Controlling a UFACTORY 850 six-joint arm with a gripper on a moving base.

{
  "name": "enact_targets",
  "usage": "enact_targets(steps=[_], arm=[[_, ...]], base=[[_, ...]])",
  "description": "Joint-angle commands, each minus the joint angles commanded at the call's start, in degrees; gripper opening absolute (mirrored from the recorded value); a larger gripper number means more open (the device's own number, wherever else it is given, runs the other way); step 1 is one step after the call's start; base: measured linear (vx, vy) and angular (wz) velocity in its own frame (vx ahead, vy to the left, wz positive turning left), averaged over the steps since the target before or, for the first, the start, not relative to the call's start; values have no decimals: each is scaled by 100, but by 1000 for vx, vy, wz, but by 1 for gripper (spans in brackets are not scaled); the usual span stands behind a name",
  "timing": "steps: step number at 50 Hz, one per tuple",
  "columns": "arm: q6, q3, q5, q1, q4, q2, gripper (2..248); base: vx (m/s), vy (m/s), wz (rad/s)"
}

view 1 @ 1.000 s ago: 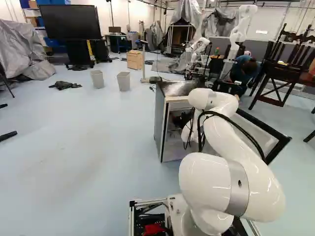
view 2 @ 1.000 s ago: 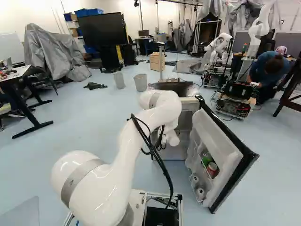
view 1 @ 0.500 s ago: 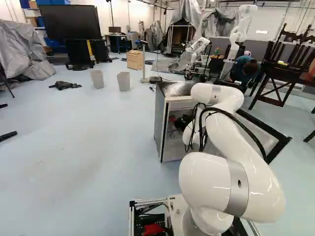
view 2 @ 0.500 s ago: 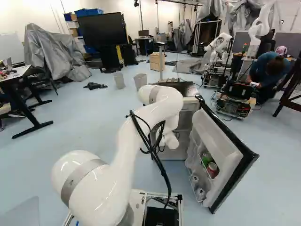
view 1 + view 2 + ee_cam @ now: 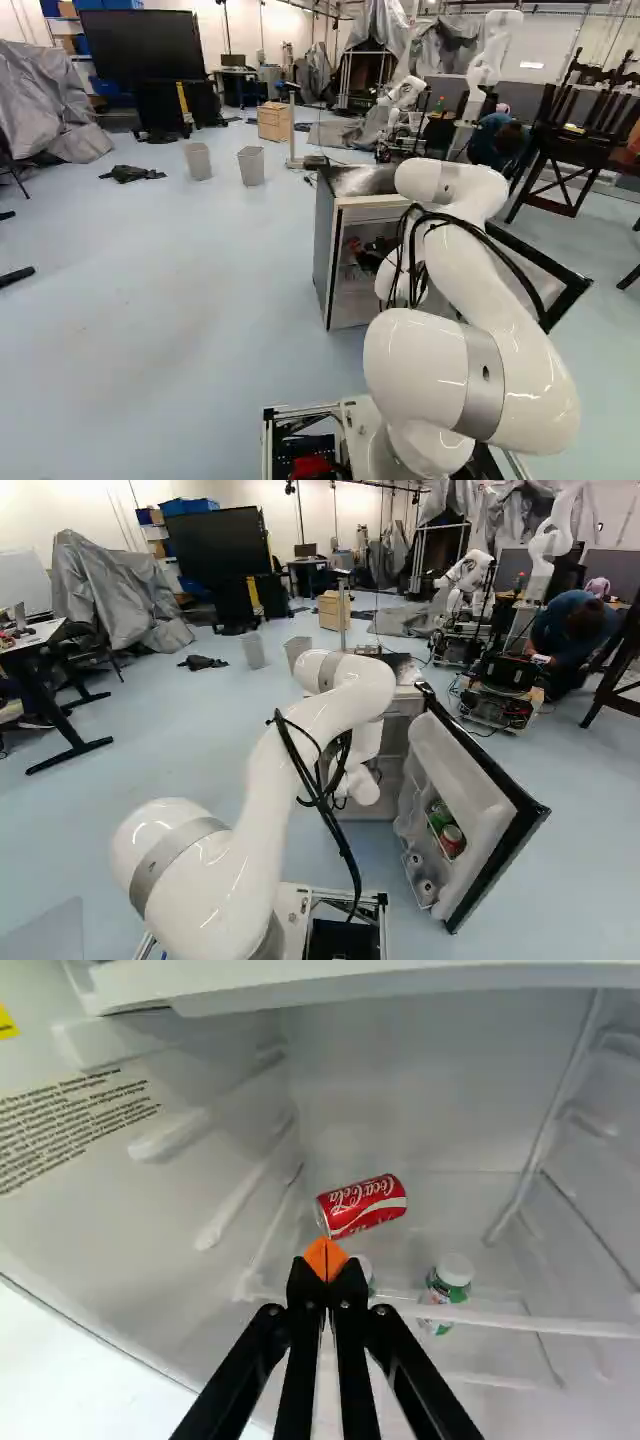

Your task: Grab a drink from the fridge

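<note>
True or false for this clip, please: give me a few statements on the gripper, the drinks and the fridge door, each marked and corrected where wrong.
1. The red can ahead of the gripper lies on its side. True.
2. The gripper is holding that can. False: its fingers are shut with nothing between them.
3. The fridge door is closed. False: it stands wide open.
4. The bottle has a white cap. True.

Arm arched forward; 2 fingers together, orange pads touching.
</note>
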Motion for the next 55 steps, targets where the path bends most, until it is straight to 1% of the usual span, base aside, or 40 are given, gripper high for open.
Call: enact_targets(steps=[11,55], arm=[[0,74,0,-16,0,34,26],[0,78,0,-17,0,35,26]], base=[[0,0,0],[0,0,0]])
